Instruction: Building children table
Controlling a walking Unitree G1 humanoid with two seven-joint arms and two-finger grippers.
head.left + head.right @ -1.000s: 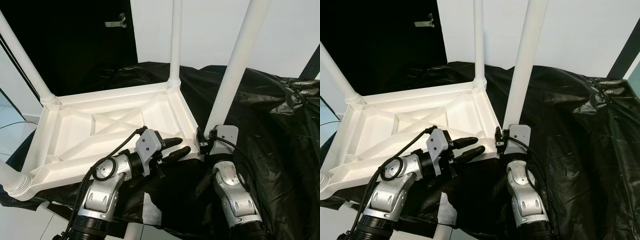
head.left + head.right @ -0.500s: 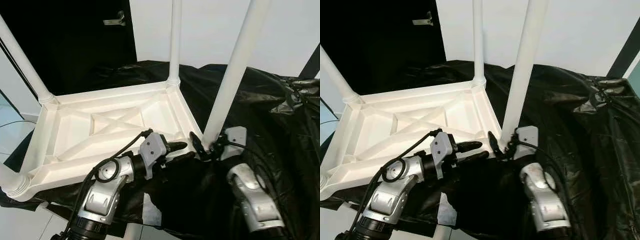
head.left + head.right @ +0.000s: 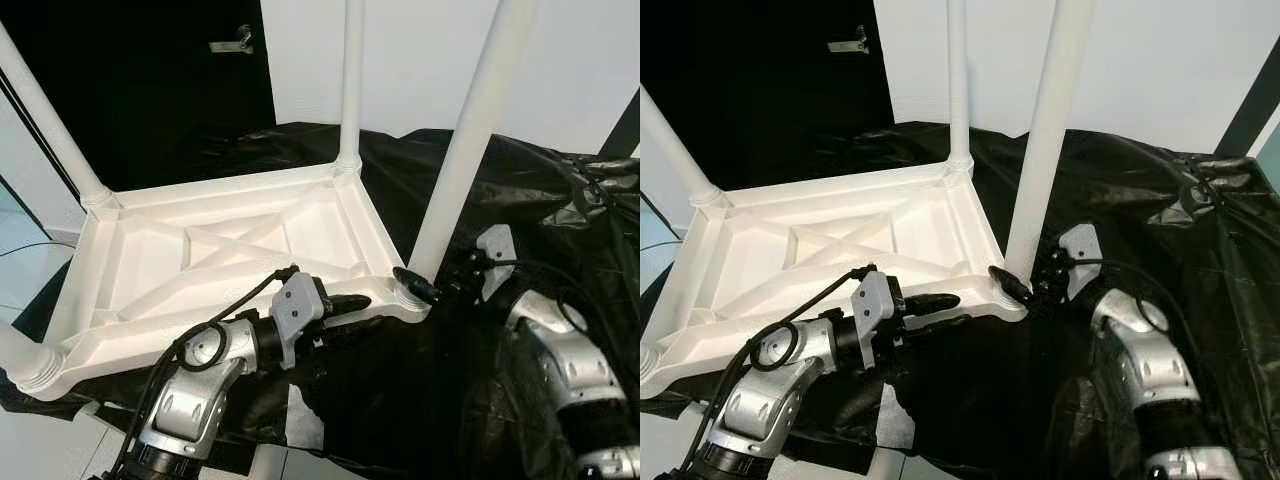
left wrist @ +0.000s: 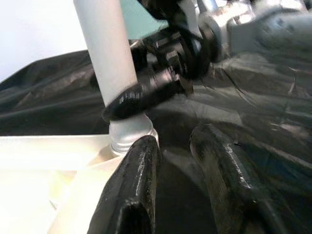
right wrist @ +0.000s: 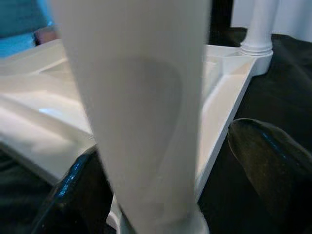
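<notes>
Children's table [image 3: 215,255], white moulded plastic, lies upside down on a surface draped in black sheeting [image 3: 560,230], its ribbed underside facing up and its legs pointing at the ceiling — three of them clearly seated at the left, far and near-right corners, a fourth socket at the near-left corner partly cut off by the frame

My right gripper [image 3: 420,287] reaches in from the right and straddles the near-right leg [image 3: 470,130] just above its socket collar, one black finger on each side of the tube; whether the pads are actually pressing on it I cannot tell. My left gripper [image 3: 352,304] sits at the near edge of the tabletop beside that same corner, fingers parted a little and holding nothing, its upper finger over the rim and the lower one below it

I judge the whole piece light, stiff and rather slick — hollow plastic that would slide on the sheeting and tip readily with the legs up. The best hold looks to be low on the leg, close to the collar, for turning or pressing it home, with the rim pinched at the corner to steady the top
</notes>
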